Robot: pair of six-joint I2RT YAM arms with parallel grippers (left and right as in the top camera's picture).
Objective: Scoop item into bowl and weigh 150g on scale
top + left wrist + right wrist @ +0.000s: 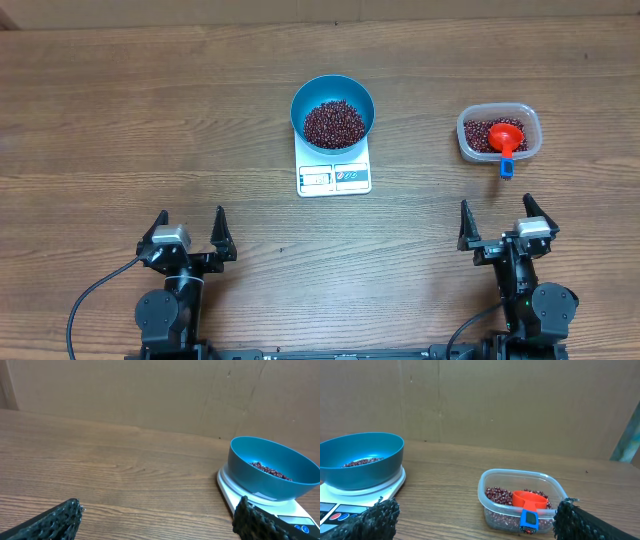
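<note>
Currently both arms sit at the near edge of the desk [120,120], one on each side, and neither touches anything.

- left gripper [190,215]: jaws spread wide and empty, only bare wood between them.
- right gripper [497,205]: same, spread wide and empty.

The blue bowl [298,108] stands upright on the white kitchen scale [334,178] at mid-desk. It covers the far part of the platform, and the display and label panel stick out on the near edge. The reading is too small to make out. The dark red beans [334,124] lie in a heap in the bottom of the bowl, well below the rim.

The clear plastic tub [462,140] is to the right of the scale, well apart from it, and holds more of the same beans. The orange-red scoop [507,136] lies in the tub with its cup on the beans and its handle over the near rim. The handle's blue tip [507,170] points toward the right gripper.

In the left wrist view, the bowl and scale are ahead and off to the right, past the right-hand finger [255,522]. In the right wrist view, the tub is straight ahead between the fingers and the bowl on the scale is at the left edge. A cardboard wall [520,400] backs the desk.
</note>
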